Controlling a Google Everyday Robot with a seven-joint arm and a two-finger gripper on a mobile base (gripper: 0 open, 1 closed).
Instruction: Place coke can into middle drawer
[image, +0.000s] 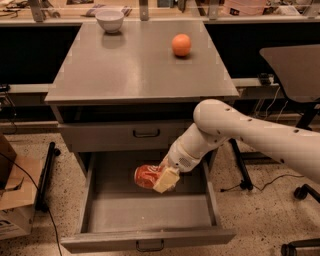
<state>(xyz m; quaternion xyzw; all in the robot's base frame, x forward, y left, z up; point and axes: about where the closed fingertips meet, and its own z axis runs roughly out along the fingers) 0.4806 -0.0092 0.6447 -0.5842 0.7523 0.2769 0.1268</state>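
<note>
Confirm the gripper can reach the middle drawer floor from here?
Likely yes: the gripper, shut on the coke can, is over the open middle drawer, and nothing shows between it and the floor.

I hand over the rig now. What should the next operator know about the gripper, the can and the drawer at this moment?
The gripper is shut on the coke can, over the open middle drawer.
The can lies on its side; I cannot tell whether it touches the drawer floor.
Done: drawer open, can brought over it.
Left: lower the can if it is not down yet, release it, pull the gripper out.
</note>
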